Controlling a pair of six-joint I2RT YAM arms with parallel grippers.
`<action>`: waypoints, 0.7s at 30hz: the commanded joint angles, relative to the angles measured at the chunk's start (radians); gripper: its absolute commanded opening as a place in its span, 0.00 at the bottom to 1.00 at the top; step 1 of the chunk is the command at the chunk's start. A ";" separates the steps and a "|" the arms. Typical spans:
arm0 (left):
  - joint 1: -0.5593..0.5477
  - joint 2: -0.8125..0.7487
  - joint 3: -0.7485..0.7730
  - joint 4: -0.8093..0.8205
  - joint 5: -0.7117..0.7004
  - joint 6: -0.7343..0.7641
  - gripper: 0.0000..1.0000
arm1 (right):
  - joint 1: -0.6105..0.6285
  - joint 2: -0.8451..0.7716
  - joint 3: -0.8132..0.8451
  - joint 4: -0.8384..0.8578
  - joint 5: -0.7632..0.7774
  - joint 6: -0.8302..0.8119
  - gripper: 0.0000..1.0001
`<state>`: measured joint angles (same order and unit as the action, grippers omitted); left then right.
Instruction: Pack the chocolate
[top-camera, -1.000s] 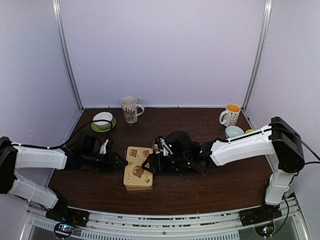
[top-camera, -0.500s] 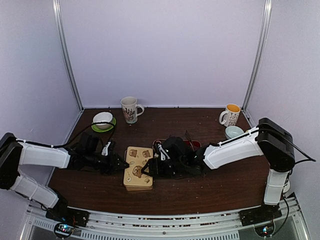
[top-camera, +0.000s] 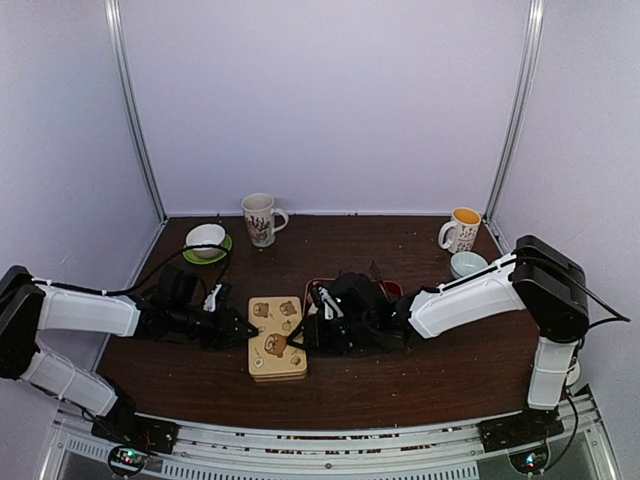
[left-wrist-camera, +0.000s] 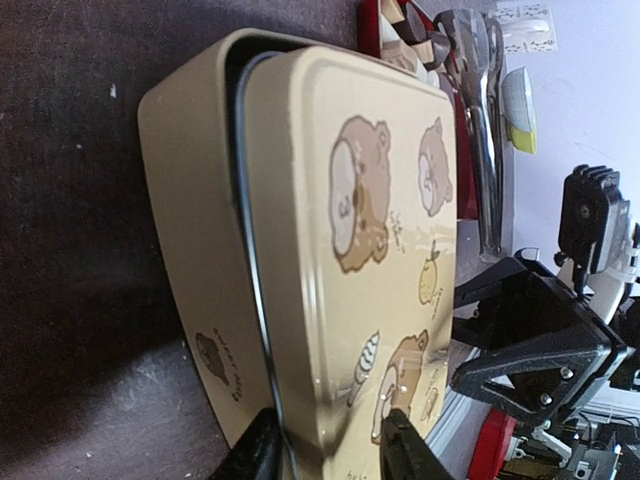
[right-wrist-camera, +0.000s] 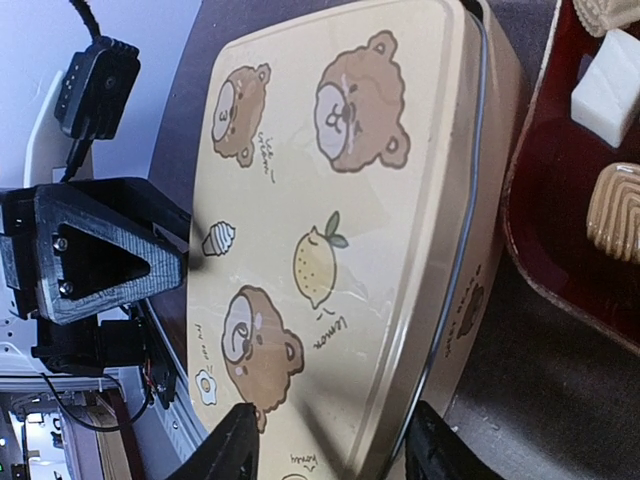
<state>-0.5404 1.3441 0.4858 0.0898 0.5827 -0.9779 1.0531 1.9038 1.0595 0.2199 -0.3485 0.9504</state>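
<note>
A cream tin with bear prints (top-camera: 276, 337) lies mid-table, its lid (left-wrist-camera: 375, 200) sitting on the base (left-wrist-camera: 190, 230). My left gripper (top-camera: 240, 329) holds the tin's left edge: one finger (left-wrist-camera: 262, 450) is at the seam and the other (left-wrist-camera: 405, 445) is on the lid top. My right gripper (top-camera: 296, 334) clamps the right edge, with fingers (right-wrist-camera: 230, 445) over the lid and beside the base wall. Chocolate pieces lie on a red tray (right-wrist-camera: 545, 215): a white cube (right-wrist-camera: 605, 85) and a tan ridged piece (right-wrist-camera: 615, 210). A few more chocolate pieces (left-wrist-camera: 410, 35) show in the left wrist view.
Metal tongs (left-wrist-camera: 480, 110) lie by the red tray (top-camera: 386, 289). At the back stand a patterned mug (top-camera: 259, 218), a white bowl on a green saucer (top-camera: 206, 241), a yellow-lined mug (top-camera: 461, 230) and a pale blue bowl (top-camera: 466, 263).
The tin has stayed in about the same place, roughly square with the table edge. The right gripper came down and closed on it, while the left stayed at it.
</note>
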 joint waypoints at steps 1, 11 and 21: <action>-0.007 -0.052 0.050 0.028 0.049 -0.001 0.36 | 0.002 -0.038 -0.002 0.051 -0.025 -0.002 0.50; -0.007 -0.071 0.074 -0.030 0.054 0.016 0.36 | 0.002 -0.040 0.018 0.010 -0.017 -0.024 0.55; -0.007 -0.071 0.066 0.038 0.092 -0.022 0.35 | 0.002 -0.044 0.031 -0.012 -0.013 -0.043 0.56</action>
<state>-0.5423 1.2846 0.5369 0.0586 0.6315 -0.9825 1.0534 1.9018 1.0615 0.2096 -0.3618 0.9321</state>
